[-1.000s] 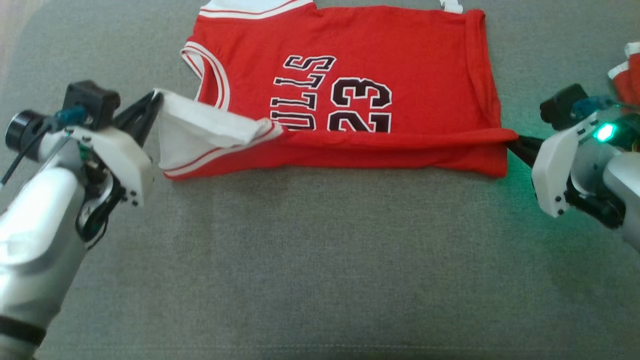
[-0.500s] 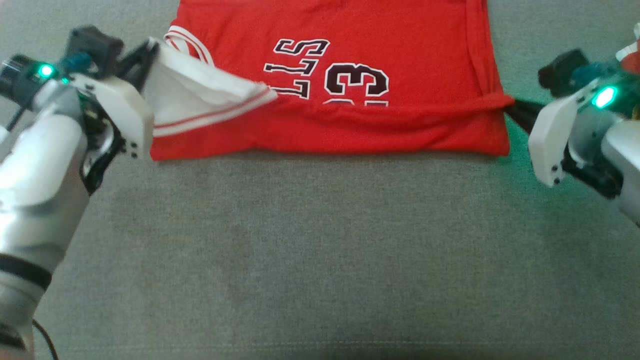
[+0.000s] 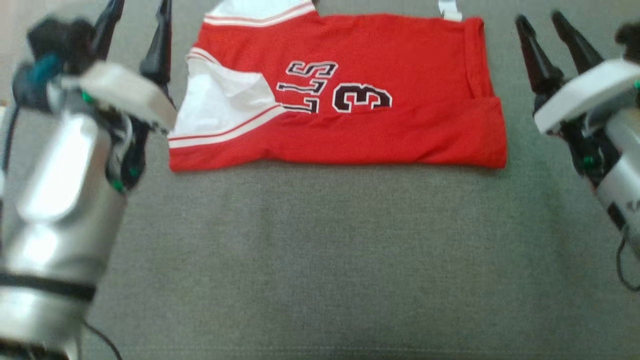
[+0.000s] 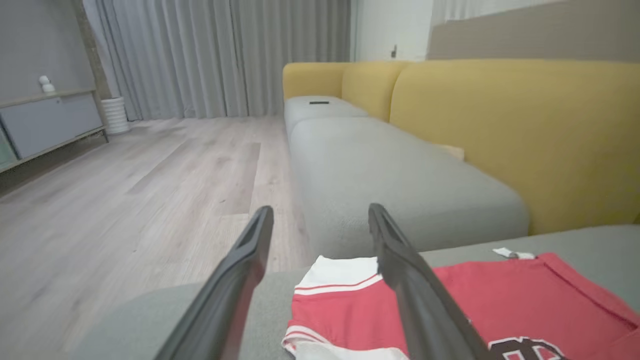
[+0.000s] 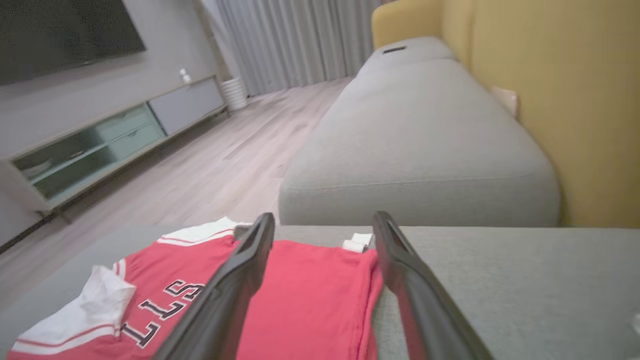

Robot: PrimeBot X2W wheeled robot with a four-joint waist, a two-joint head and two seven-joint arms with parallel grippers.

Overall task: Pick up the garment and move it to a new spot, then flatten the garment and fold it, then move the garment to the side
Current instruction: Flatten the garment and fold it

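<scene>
The left gripper (image 3: pixel 137 22) and right gripper (image 3: pixel 539 20) have just let go, jaws now wide apart either side of the jersey (image 3: pixel 350 125). It lies folded on the cushion (image 3: pixel 320 250); one fold looks done.

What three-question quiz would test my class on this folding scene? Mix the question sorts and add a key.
1. True or false: the left gripper and right gripper are both open.
2. The jersey lies on: A) a grey cushion; B) a table; C) a chair.
3. Fill in: the one digit showing on the jersey is ___.
Key: 1 true; 2 A; 3 "3".
</scene>
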